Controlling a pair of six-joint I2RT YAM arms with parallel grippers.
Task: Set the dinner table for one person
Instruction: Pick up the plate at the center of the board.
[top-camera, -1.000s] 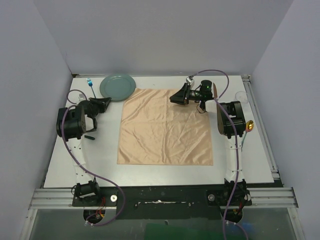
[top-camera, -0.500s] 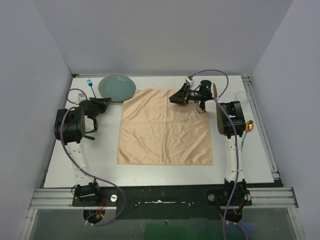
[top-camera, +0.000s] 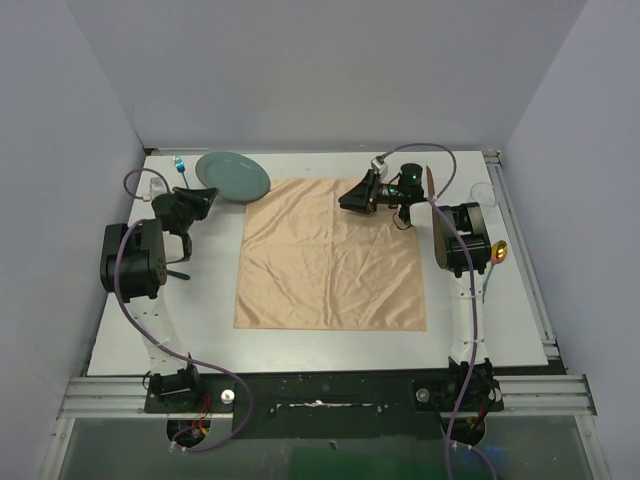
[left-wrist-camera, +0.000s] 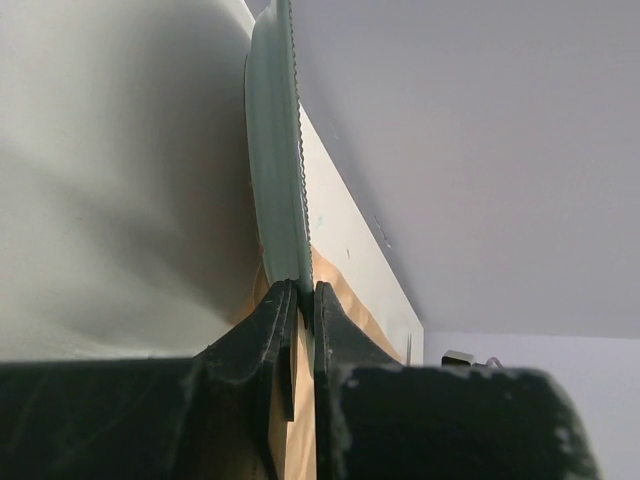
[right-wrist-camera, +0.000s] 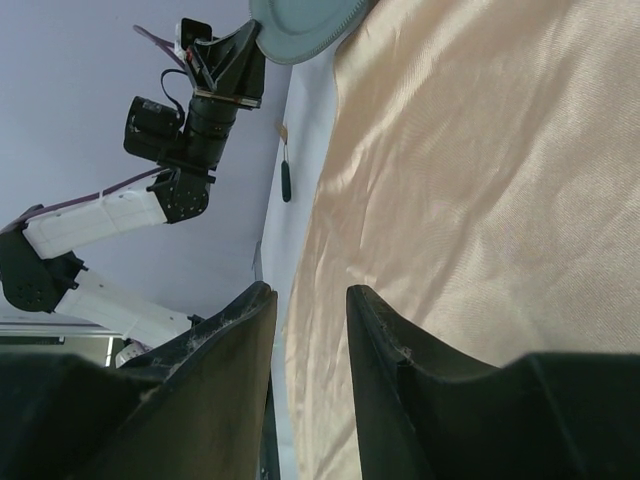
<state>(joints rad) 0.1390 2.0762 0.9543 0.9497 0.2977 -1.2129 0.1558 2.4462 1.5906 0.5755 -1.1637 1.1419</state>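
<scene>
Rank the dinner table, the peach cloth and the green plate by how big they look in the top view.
Largest to smallest:
1. dinner table
2. peach cloth
3. green plate
The gaps are clear; no two look alike.

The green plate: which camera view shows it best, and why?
Top external: almost the whole round plate shows, beside the cloth. The left wrist view shows only its rim edge-on; the right wrist view only a part.

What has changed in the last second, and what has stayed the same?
The left arm's elbow swung out to the left; the left gripper, still shut on the rim of the green plate, rose a little. The right gripper, open above the peach cloth, and the cloth itself stayed put.
</scene>
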